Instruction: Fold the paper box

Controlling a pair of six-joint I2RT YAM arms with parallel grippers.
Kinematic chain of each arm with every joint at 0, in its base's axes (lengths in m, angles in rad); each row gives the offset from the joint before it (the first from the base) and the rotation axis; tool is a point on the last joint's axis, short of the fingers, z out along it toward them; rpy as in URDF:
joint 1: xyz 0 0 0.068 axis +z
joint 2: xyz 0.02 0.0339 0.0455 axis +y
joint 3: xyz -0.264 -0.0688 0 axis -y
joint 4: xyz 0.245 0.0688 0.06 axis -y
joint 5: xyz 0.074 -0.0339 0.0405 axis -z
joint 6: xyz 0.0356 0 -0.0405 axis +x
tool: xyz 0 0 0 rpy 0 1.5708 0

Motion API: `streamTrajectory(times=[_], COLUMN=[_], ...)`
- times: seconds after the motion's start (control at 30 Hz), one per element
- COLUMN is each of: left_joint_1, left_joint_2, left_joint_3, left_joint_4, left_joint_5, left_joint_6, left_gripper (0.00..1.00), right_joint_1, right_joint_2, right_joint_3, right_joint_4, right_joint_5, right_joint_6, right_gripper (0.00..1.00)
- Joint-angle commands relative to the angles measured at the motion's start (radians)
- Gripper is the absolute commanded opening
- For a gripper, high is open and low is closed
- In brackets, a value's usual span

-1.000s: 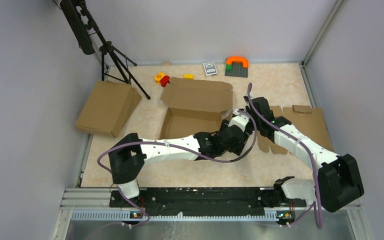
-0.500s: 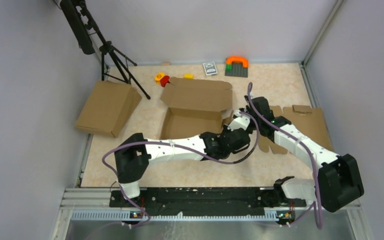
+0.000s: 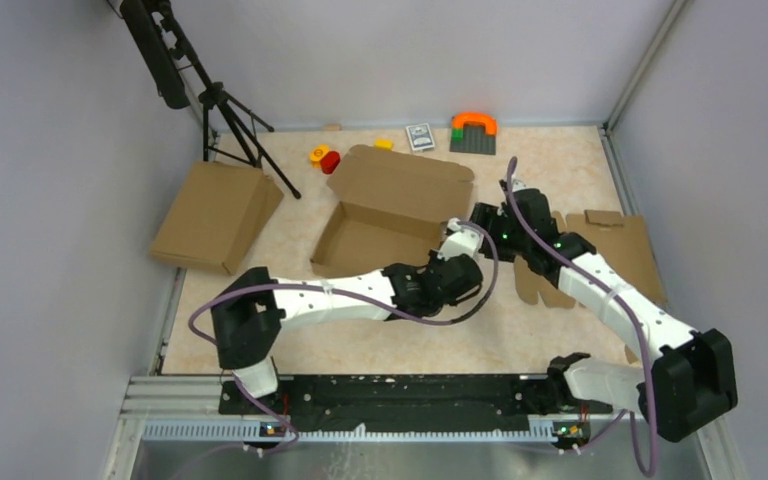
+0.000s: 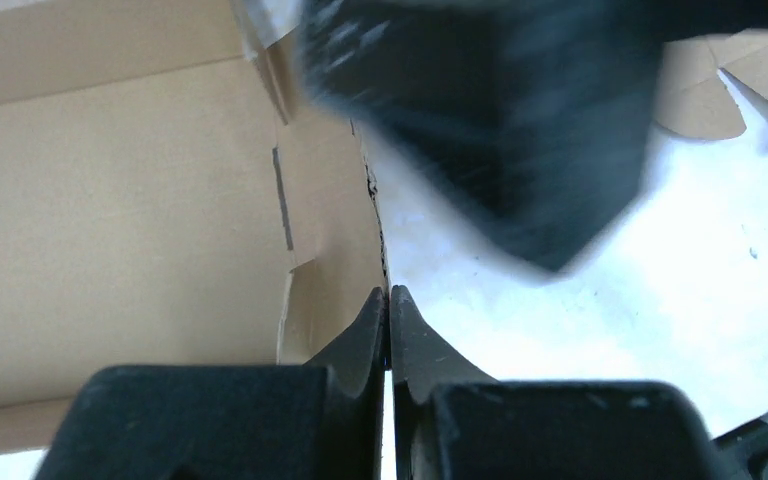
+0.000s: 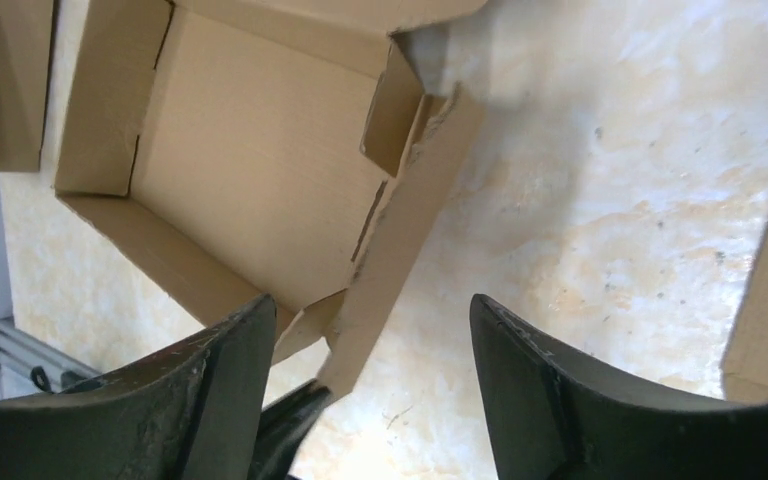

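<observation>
Mid-way across the beige worktop [image 3: 560, 170], the left fingers [image 4: 389, 298] now close tight at the right wall of the open brown cardboard box [image 3: 400, 190] while the right fingers [image 5: 370, 305] spring wide, handing over the fold.

Plain grey walls [image 3: 400, 60] on three sides, metal corner post [image 3: 643, 65] at far right. Beige marbled tabletop [image 3: 560, 170], evenly lit, soft shadows only. Black tripod [image 3: 218, 97] stands in far-left corner. Aluminium rail [image 3: 360, 430] along near edge.

One paper box [image 3: 400, 190], one shut box [image 3: 215, 215] — one flat blank [image 3: 630, 255].
</observation>
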Motion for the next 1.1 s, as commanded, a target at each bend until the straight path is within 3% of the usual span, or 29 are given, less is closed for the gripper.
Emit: streamTrajectory(times=[0.0,0.2,0.3,0.57,0.67,1.07], left_joint_1=[0.043,0.086,0.155,0.282,0.317,0.413], left_joint_2=[-0.148,-0.270,-0.336,-0.435,-0.455,-0.480], left_joint_3=[-0.118,-0.253,-0.343,-0.508,-0.560,-0.654], left_joint_4=[0.154,0.226,0.296,0.415,0.473,0.522], left_joint_5=[0.086,0.125,0.262,0.387,0.444,0.537], left_joint_6=[-0.053,-0.105,-0.163,-0.215,-0.240,-0.280], left_gripper=[0.00,0.00,0.00,0.00,0.00,0.00], right_joint_1=[0.006,0.001,0.002,0.002,0.010,0.111], right_joint_2=[-0.083,-0.136,-0.123,-0.115,-0.075,0.132], right_joint_3=[-0.006,-0.092,-0.122,-0.263,-0.264,-0.193], right_joint_4=[0.017,0.072,0.102,0.336,0.372,0.469], right_joint_5=[0.101,0.103,0.073,-0.034,-0.059,-0.022], right_joint_6=[0.016,0.036,0.046,0.137,0.154,0.206], right_gripper=[0.74,0.77,0.77,0.79,0.95,0.97])
